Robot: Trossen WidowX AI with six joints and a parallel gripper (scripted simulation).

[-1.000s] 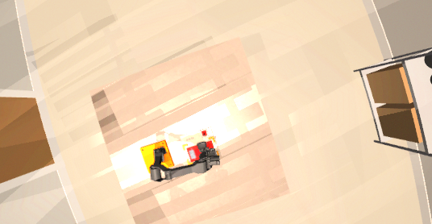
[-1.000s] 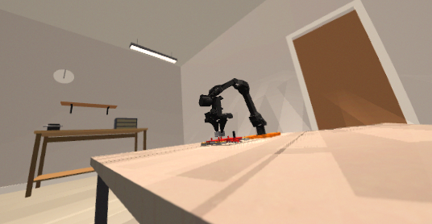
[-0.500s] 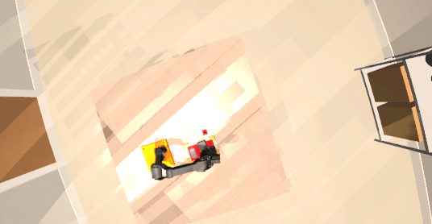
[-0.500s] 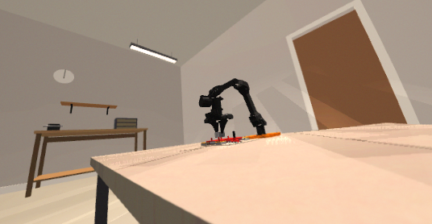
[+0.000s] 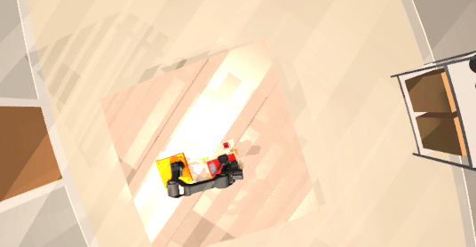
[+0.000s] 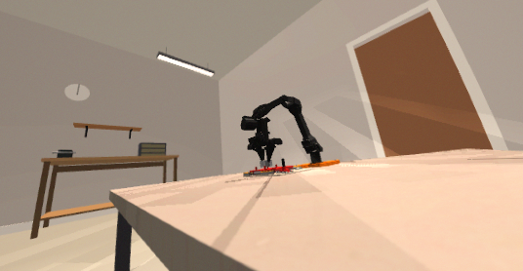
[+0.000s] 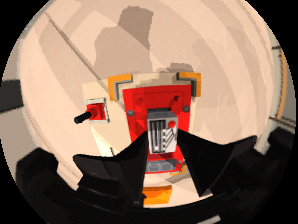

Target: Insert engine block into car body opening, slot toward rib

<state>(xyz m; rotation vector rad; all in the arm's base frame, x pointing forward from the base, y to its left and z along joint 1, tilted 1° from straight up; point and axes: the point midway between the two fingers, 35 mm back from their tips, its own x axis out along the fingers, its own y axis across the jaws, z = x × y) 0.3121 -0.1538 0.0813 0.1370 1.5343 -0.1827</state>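
The red car body (image 5: 213, 167) (image 6: 280, 168) (image 7: 137, 120) lies on the table, seen from above in the wrist view. My gripper (image 6: 265, 160) (image 7: 161, 132) points down over it and is shut on the grey engine block (image 6: 264, 164) (image 7: 159, 138). In the wrist view, the block's dark slots are on the left of its top and a red round spot is at its upper right. The block is over the middle of the car body. The opening and rib are hidden under or behind it, so how deep it sits cannot be told.
Orange corner brackets (image 7: 117, 80) (image 7: 195, 79) stand at the car body's corners. A small red part (image 5: 226, 145) (image 7: 95, 111) with a black peg (image 7: 81, 119) stands beside it, left in the wrist view. The arm's base stands on a yellow-orange plate (image 5: 164, 167) (image 6: 331, 162).
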